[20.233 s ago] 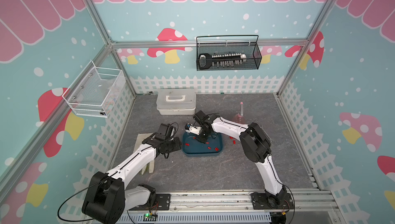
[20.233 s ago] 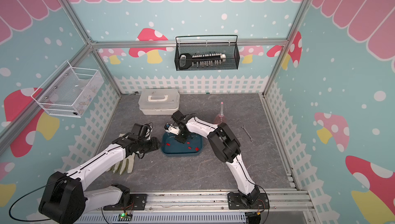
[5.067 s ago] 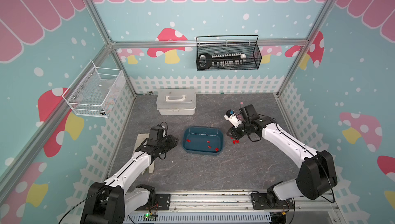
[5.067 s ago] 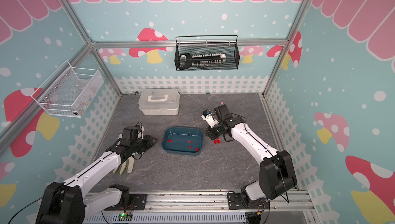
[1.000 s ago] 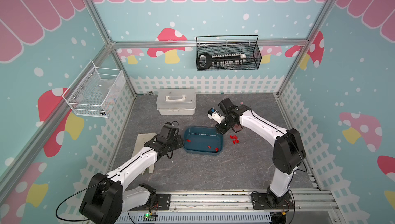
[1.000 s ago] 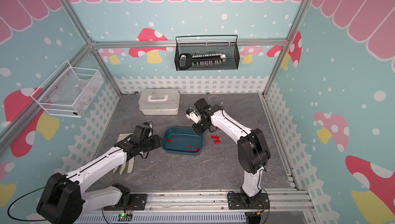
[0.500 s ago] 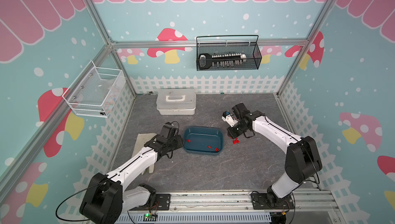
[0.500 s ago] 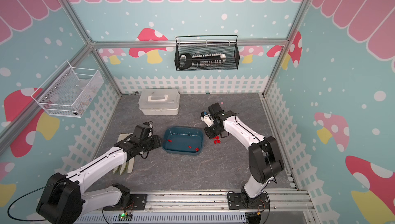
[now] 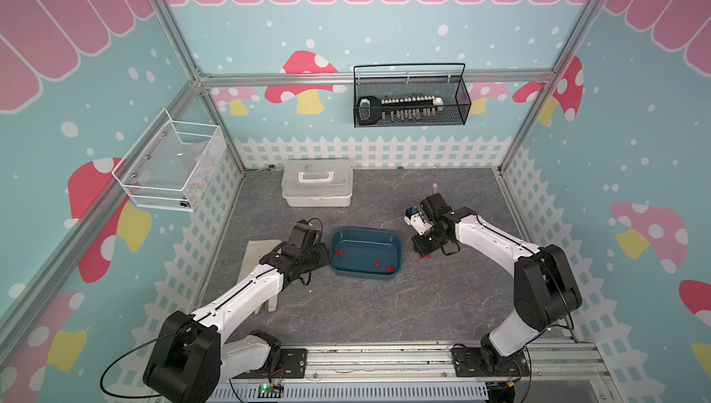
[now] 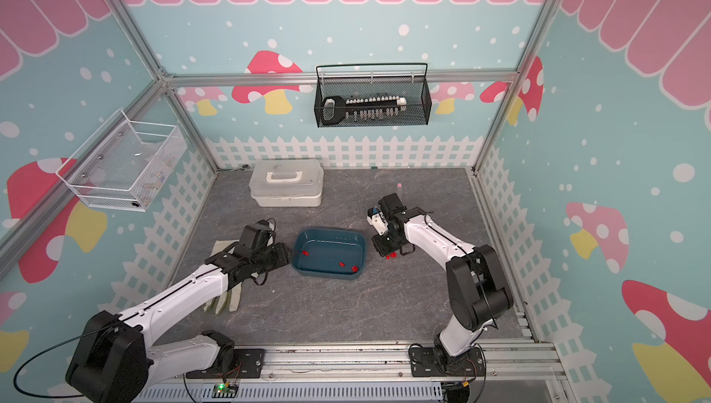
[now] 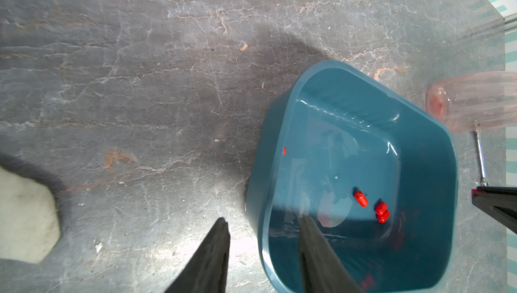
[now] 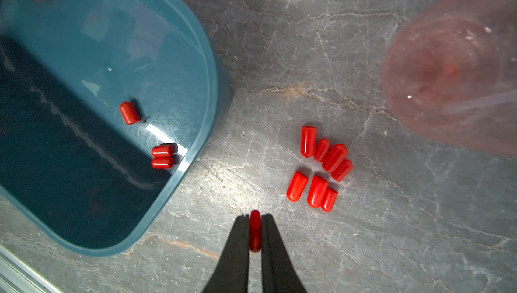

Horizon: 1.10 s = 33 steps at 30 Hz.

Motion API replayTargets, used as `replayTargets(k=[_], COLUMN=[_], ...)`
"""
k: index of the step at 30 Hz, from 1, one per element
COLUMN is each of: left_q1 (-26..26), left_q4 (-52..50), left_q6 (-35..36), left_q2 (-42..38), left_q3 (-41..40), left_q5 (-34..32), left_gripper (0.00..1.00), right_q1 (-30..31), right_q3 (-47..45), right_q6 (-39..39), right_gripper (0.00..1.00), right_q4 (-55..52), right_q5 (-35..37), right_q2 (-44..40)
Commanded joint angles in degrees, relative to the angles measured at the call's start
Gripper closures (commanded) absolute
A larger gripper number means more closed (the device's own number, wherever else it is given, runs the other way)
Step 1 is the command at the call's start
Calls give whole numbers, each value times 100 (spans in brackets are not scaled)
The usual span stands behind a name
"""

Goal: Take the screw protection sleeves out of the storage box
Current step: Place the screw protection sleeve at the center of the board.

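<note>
Setting: Grey stone-patterned surface (image 9: 365, 305) lay inside a pastel, mushroom-papered booth.
Storage box: the teal storage box (image 9: 398, 245) sat mid-surface between the two arms, with four screw protection sleeves (image 12: 129, 112) inside: one alone, a touching pair (image 12: 162, 156) against the wall nearest the right arm, and one far off towards the left arm's end.
Pile: seven sleeves lay flat in a tight pile (image 12: 321, 165) on the surface, outside the box and near a translucent pink cup (image 12: 447, 81).
Right hand: the right hand (image 12: 255, 221) was clenched on one held sleeve (image 12: 255, 230), whose long axis ran along the fingers.
Left hand: the left hand (image 11: 263, 220) was released, one finger inside the box wall and one outside, not pinching it.
Key relation: the held sleeve hung between the box wall and the pile, nearer the pile. Letting go there looked like the next move. The right arm seemed better placed for the pair.
Views: the right wrist view alone clearly showed the held sleeve and the pile's count. In both top views the hand hid that sleeve. Only the left wrist view showed the straddle.
</note>
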Motion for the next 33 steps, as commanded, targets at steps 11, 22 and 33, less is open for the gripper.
replayTargets(k=[11,22,33], left_q1=[-28,-29,-31], left_q4=[-47,-46,-42], left_q6=[66,62,62], left_q2=[-31,4,5], left_q3=[118,135,136], left_q5=[-86,-81,-77], left_gripper=[56,57,57], right_q1=[-43,-43,-41], right_q3=[-266,-72,70], right_q6=[56,64,25], right_gripper=[87,86,86], right_q4=[233,313,236], right_q5=[143,253,401], right_q2=[368,849,963])
